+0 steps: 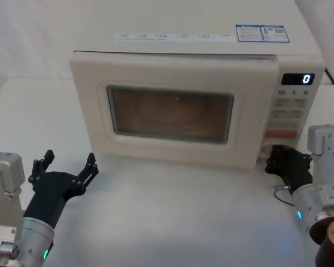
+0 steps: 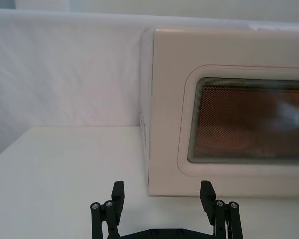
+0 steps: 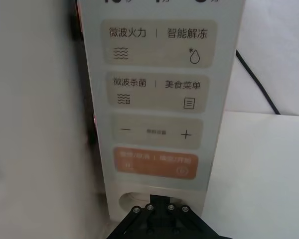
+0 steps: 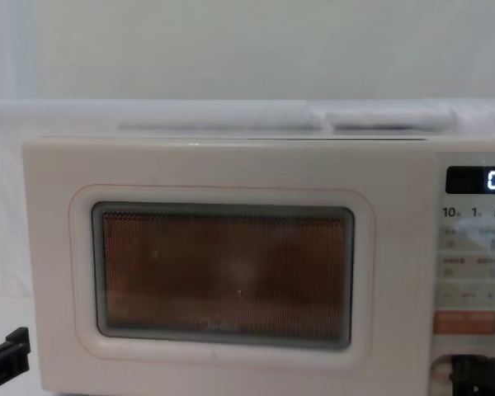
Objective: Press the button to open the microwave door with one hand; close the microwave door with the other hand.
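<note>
We have our right gripper [image 1: 277, 161] at the lower right of the head view, pushed up against the foot of the control panel [image 3: 154, 99], because that is where the button [image 3: 139, 203] sits: in the right wrist view it is the cream pill-shaped key at the bottom centre, just under the orange key [image 3: 155, 163], and the gripper's black linkage covers its lower part. We cannot tell whether these jaws are released or clenched, nor whether they are still pressing the button.

The door [image 1: 172, 111] fills the middle of the head view and stands slightly out from the oven body, so we judge it already sprung. In the right wrist view a thin reddish line shows in the seam at the panel's left edge, where the door has started to part.

Our left gripper [image 1: 67, 167] waits at the lower left over the desk [image 1: 172, 217], jaws released and spread wide, aimed at the door's left corner. We judge it is held there, near but apart, so the door can swing open before this arm pushes it shut.
</note>
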Robot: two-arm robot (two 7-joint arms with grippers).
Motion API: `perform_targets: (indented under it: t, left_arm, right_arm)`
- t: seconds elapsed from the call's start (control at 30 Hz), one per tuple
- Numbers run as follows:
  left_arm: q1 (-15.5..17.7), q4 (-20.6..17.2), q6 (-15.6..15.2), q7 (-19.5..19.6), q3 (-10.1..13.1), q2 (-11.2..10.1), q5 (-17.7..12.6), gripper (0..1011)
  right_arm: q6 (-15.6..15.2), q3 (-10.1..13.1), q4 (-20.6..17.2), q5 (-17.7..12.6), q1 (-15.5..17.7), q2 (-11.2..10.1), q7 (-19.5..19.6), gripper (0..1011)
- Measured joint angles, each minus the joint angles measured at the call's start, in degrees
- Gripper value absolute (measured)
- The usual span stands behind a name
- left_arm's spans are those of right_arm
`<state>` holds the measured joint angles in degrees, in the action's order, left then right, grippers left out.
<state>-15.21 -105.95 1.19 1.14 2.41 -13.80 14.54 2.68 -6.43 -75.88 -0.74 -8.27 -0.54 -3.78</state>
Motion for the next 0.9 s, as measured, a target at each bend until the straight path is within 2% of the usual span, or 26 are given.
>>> perform_targets:
  t: [0.47,0.9]
  left_arm:
    - [0.0,0.0,0.0,0.0,0.0,0.0,0.0,1000]
    - [0.0,0.0,0.0,0.0,0.0,0.0,0.0,1000]
  right_arm:
    - [0.2,0.4,-1.0,-0.1,0.7,-0.1,0.0,0]
    - [-0.6,0.5,-7.1,-0.8,5.0,-1.4,-1.0,0]
